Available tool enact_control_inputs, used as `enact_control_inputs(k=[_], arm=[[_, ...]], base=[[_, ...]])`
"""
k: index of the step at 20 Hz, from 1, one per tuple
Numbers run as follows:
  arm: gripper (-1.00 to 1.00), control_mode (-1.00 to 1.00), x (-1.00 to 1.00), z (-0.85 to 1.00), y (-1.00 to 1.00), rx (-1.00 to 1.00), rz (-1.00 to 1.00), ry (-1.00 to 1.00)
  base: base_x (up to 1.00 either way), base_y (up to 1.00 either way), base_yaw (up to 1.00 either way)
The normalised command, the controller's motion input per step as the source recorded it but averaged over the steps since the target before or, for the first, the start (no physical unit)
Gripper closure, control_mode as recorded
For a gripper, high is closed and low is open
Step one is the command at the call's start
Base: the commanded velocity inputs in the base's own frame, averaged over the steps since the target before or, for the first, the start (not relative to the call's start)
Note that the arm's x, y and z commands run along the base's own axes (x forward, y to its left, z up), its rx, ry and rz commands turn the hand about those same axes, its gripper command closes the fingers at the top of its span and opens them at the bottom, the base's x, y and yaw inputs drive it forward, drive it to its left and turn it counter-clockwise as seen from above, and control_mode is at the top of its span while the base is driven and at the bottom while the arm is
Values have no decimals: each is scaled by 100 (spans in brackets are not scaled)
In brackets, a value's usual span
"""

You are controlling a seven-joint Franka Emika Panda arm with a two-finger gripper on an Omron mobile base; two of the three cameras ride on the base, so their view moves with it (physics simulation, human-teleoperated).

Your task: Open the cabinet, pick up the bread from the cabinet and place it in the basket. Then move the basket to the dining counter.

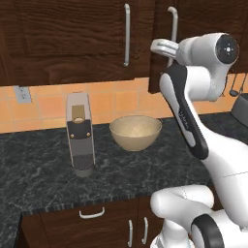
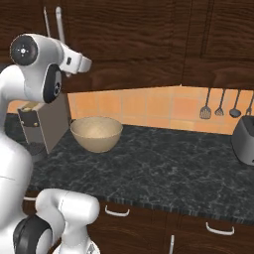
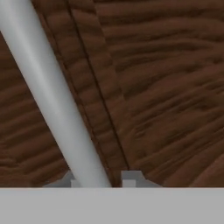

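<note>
Both jaws flank the cabinet [image 1: 72, 38] handle [image 3: 52, 100] (door partly open); basket [image 1: 135, 131] apart.

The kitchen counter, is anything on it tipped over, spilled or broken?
No, nothing stands out. The basket sits upright on the black counter, and the tall grey appliance stands straight beside it. No spills or cracks show. One cabinet door looks partly open, and the gripper is right at a door handle.

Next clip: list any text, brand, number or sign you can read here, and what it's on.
None can be read.
Robot forearm: a faint line of marking, too small and blurred to read.
Tall grey-and-black appliance, cabinet, basket and toaster: no lettering.
</note>
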Motion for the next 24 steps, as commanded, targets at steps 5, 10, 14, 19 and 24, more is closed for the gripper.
enact_control_inputs(k=[5, 10, 14, 19, 24], arm=[[100, -100, -100, 43, -63, 9, 0, -10], [-100, -100, -100, 40, -46, 11, 0, -9], [-100, -100, -100, 52, 0, 4, -6, 5], [-100, -100, -96, 38, 0, 3, -11, 35], [-100, -100, -79, 15, 31, 2, -11, 44]], base=[[0, 0, 0], [0, 0, 0], [0, 0, 0], [0, 0, 0], [0, 0, 0]])
